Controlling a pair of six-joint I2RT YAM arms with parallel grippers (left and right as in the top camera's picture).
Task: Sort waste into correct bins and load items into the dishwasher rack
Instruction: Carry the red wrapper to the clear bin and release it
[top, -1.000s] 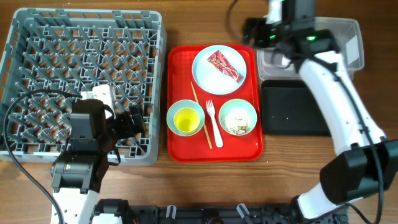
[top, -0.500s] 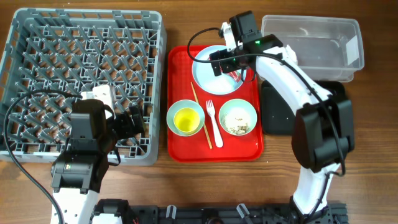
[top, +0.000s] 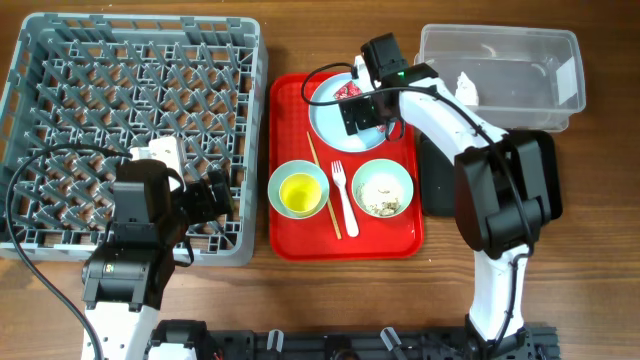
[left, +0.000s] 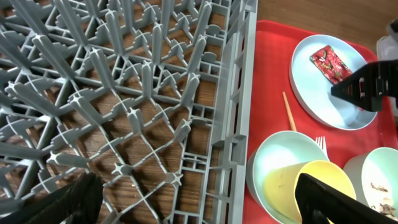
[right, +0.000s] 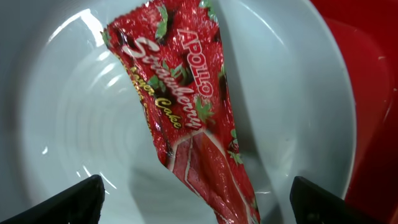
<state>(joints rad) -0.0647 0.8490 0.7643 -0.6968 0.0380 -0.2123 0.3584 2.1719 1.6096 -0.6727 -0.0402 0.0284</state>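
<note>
Poised with right gripper spread wide and empty above the red strawberry-cake wrapper on the pale plate, likely lined up to pinch it.

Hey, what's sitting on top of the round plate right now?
A red snack wrapper lies on the plate, with nothing else visible. The open right gripper hangs above it, hiding most of the wrapper from overhead. Whatever lies under the wrapper is covered.
</note>
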